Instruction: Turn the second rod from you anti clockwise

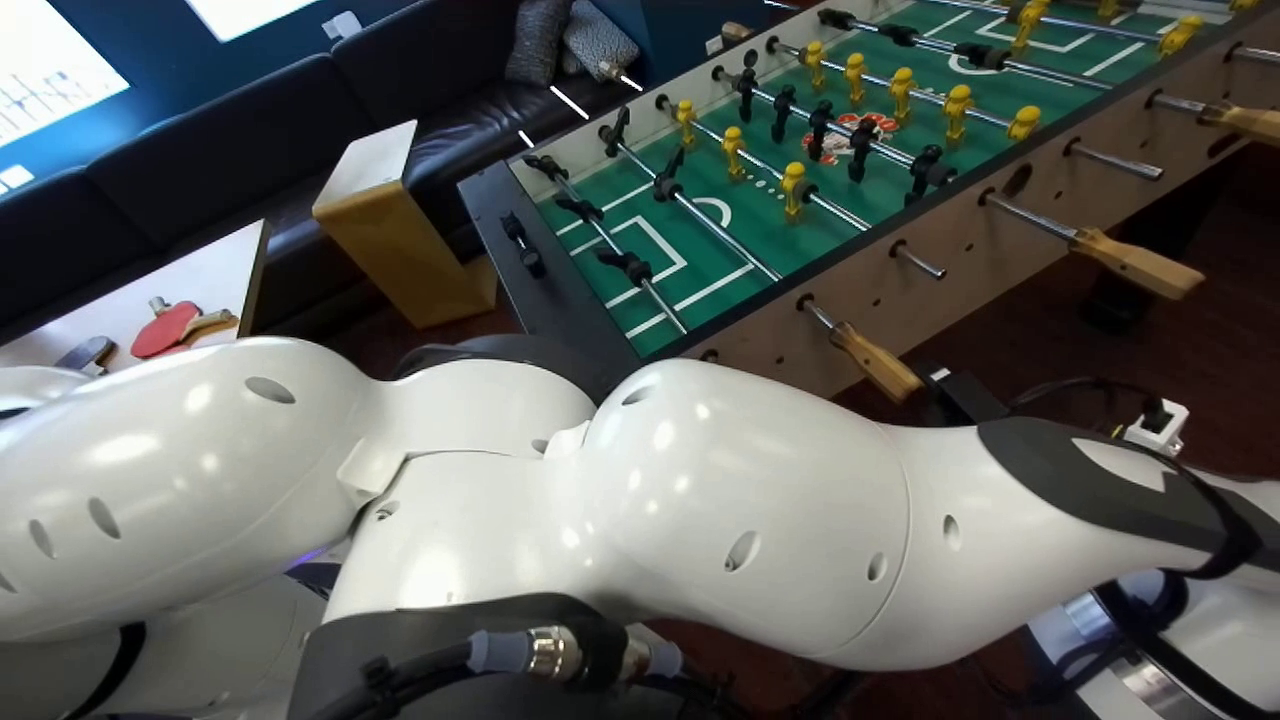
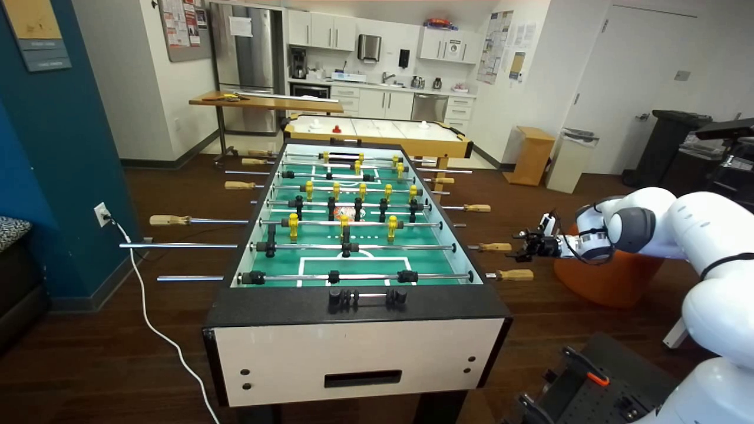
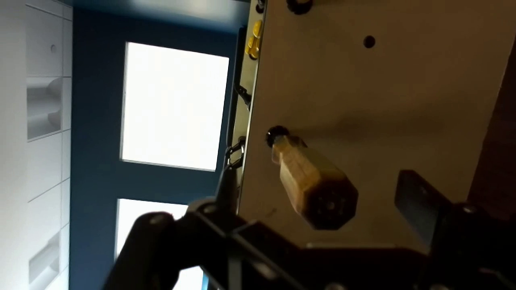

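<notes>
The black two-fingered gripper (image 2: 514, 247) on the white jointed robot arm (image 2: 716, 288) hangs off one long edge of the foosball table with green field and black rim (image 2: 271, 306), near the corner where that edge meets the short edge bearing the black-beaded scoring counter (image 2: 400, 297). Its jaws are apart; in the wrist view the faceted, dark-ended wooden handle (image 3: 308, 177) shows between the dark fingers (image 3: 419, 197), with a gap on either side. How far the fingers reach along the wood, I cannot tell. This handle juts past the long edge on the second silver metal rod (image 2: 406, 247) from the counter's edge, which carries two black player figures (image 2: 346, 248). Closer to the corner, the first silver metal rod (image 2: 369, 277) ends in a similar tan wooden handle (image 2: 516, 275), well apart from the gripper. The third rod (image 2: 368, 224) in, bearing yellow player figures (image 2: 393, 228), pokes a plain metal end past the same long edge. Beyond the far short edge stands a yellow-and-white air hockey table (image 2: 436, 149).
</notes>
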`<state>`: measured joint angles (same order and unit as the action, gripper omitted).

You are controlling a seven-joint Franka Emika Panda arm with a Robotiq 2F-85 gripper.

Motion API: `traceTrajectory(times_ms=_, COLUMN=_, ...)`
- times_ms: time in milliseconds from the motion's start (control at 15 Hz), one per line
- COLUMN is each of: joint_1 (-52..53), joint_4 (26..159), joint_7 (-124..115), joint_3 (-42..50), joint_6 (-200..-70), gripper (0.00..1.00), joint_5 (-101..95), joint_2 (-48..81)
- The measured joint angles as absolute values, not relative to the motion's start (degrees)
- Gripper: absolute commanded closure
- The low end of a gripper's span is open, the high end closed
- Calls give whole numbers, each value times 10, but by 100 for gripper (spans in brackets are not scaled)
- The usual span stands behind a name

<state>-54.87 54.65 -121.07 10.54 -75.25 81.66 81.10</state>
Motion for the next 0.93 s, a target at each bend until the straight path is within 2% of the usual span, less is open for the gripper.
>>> traceTrajectory(times_ms=933, joint_1=-550, joint_4=528, joint_7=-1289, joint_3=78, joint_6=-735, gripper=0, joint_5=807, joint_2=825)
